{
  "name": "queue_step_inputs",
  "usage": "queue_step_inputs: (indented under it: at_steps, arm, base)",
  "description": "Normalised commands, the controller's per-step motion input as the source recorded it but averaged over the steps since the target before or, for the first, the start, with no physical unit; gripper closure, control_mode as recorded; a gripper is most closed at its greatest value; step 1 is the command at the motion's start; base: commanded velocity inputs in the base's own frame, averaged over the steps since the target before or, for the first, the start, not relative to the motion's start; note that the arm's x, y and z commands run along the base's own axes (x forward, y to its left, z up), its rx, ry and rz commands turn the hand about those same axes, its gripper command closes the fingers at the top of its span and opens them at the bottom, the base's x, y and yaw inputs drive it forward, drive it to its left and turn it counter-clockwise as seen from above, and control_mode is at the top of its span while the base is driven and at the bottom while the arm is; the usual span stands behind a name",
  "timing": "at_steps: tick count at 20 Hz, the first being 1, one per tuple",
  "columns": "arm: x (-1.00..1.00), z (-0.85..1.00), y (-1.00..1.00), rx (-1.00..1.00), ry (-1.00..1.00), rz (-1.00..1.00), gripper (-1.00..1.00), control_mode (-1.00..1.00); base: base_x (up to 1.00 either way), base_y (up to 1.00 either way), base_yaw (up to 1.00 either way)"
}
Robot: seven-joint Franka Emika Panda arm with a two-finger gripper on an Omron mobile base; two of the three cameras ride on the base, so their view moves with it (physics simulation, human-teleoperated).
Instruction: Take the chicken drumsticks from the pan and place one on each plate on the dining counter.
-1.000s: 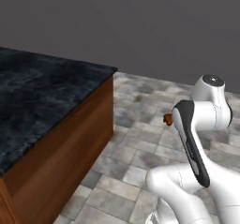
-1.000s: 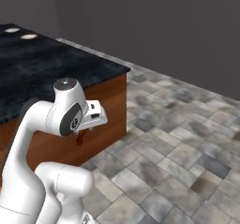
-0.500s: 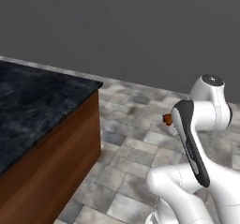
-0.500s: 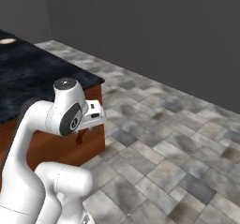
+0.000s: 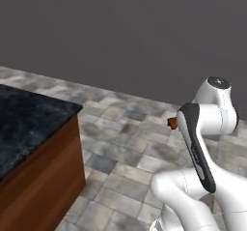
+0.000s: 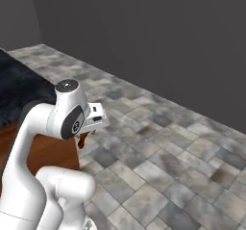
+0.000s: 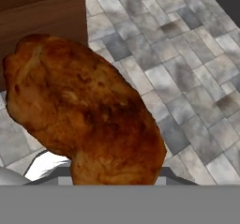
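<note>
Fingertips hide behind the reddish-brown drumstick (image 7: 84, 110) we see clamped in the gripper (image 6: 85, 136), held over grey floor tiles (image 6: 158, 161) beside the dining counter (image 5: 29, 128), whose far end is cropped.

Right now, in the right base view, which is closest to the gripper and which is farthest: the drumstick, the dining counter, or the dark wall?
1. The drumstick: held in the gripper, just under the hand.
2. The dining counter: to the left, behind the arm.
3. The dark wall: far back, across the tiled floor.
</note>
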Motion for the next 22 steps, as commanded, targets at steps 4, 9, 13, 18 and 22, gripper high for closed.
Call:
queue_step_inputs:
  at_steps: [4, 9, 13, 18, 22]
  arm:
    - [0.0, 0.0, 0.0, 0.0, 0.0, 0.0, 1.0, 1.0]
    - [0.0, 0.0, 0.0, 0.0, 0.0, 0.0, 1.0, 1.0]
    - [0.0, 0.0, 0.0, 0.0, 0.0, 0.0, 1.0, 1.0]
    - [0.0, 0.0, 0.0, 0.0, 0.0, 0.0, 1.0, 1.0]
    - [0.0, 0.0, 0.0, 0.0, 0.0, 0.0, 1.0, 1.0]
  base:
    - [1.0, -0.49, 0.09]
    - [1.0, -0.38, 0.14]
    - [1.0, -0.24, 0.22]
    - [1.0, -0.05, 0.35]
    - [1.0, -0.07, 0.43]
